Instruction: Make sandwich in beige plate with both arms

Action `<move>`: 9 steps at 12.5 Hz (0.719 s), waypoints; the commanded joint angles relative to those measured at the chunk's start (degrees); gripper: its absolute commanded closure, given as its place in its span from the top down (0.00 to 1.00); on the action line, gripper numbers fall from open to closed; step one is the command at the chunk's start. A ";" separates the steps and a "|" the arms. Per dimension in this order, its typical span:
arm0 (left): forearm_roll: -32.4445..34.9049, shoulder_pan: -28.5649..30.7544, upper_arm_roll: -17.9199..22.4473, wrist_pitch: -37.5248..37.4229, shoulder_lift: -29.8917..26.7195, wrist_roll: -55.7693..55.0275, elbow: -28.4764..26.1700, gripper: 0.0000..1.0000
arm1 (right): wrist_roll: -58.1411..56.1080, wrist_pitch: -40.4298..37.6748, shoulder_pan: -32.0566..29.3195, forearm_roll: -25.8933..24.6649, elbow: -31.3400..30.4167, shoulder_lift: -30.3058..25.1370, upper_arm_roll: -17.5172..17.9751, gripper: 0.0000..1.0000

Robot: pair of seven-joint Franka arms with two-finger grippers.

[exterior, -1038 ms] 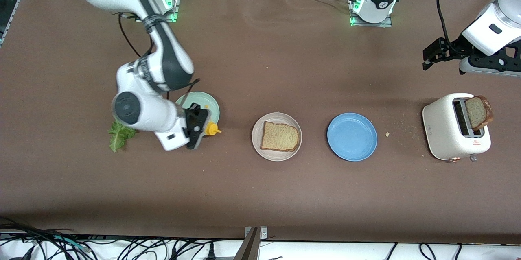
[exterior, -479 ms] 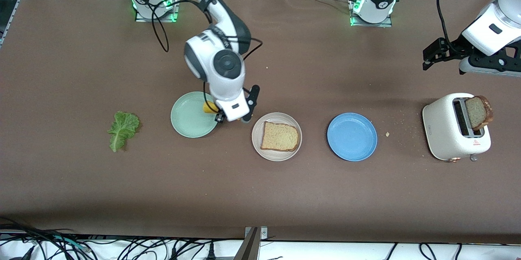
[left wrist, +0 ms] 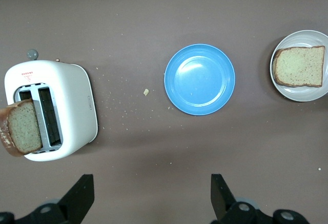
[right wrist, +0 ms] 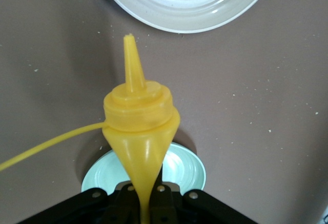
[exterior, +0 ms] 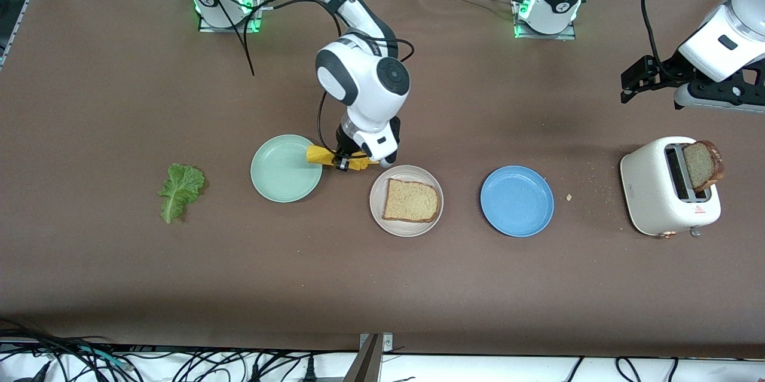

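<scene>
One tan bread slice (exterior: 410,201) lies on the beige plate (exterior: 376,208). Beside that plate, toward the mint-green plate (exterior: 281,173), my right gripper (exterior: 346,161) is shut on a yellow squeeze bottle (exterior: 326,156). In the right wrist view the bottle (right wrist: 139,116) is pinched flat in the right gripper (right wrist: 146,203), its nozzle aimed at the beige plate (right wrist: 189,8). A second slice (exterior: 702,164) stands in the toaster (exterior: 657,191). The lettuce leaf (exterior: 179,191) lies on the table at the right arm's end. My left gripper (exterior: 636,80) waits open over the table above the toaster, holding nothing (left wrist: 152,198).
A blue plate (exterior: 517,201) sits bare between the beige plate and the toaster, with crumbs scattered on the brown table near it. The left wrist view shows the blue plate (left wrist: 200,79), the toaster (left wrist: 66,106) and the beige plate (left wrist: 302,95).
My right arm has swung from beside the lettuce, past the mint-green plate, to the edge of the beige plate, carrying the yellow bottle. The left arm has not moved.
</scene>
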 commanded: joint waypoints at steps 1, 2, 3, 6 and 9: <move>-0.84 0.46 -0.24 -0.44 -0.32 0.10 -0.17 1.00 | -0.06 -1.77 0.52 -2.93 2.95 1.75 -1.09 0.03; -0.84 0.46 -0.24 -0.44 -0.32 0.10 -0.17 1.00 | -0.06 -1.77 0.61 -3.02 2.95 2.01 -1.09 0.03; -0.84 0.46 -0.24 -0.44 -0.32 0.10 -0.17 1.00 | -0.06 -1.77 0.52 -3.11 2.95 2.28 -1.09 0.03; -0.84 0.46 -0.24 -0.44 -0.32 0.10 -0.25 1.00 | -0.15 -1.77 0.52 -4.16 2.95 2.46 -1.09 0.03; -0.76 0.46 -0.24 -0.44 -0.32 0.10 -0.17 1.00 | -0.15 -1.77 0.52 -4.16 3.04 2.37 -1.18 0.03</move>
